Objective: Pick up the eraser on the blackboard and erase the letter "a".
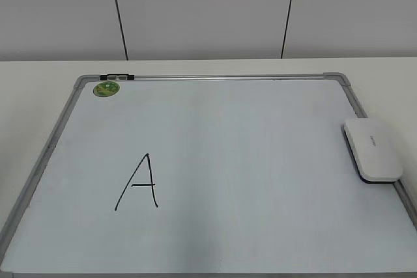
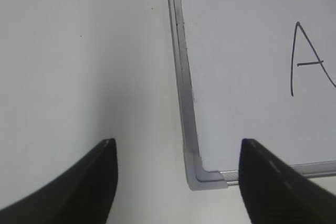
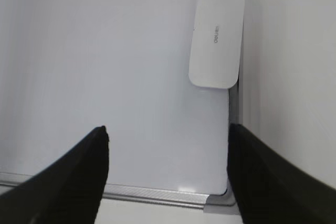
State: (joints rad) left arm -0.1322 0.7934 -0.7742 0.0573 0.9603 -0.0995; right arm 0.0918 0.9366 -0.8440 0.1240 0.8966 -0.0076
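White glossy eraser (image 1: 372, 150), grey lettering on top, overlapping right frame of blackboard (image 1: 215, 77); capital "A" (image 1: 137, 182) lower left; left gripper (image 2: 178, 182) and right gripper (image 3: 168, 174) spread wide, empty.

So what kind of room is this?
Probably a classroom-like or office test setup: a whiteboard with a written letter A lies flat on a pale table, an eraser on its right edge, plain panelled wall behind.
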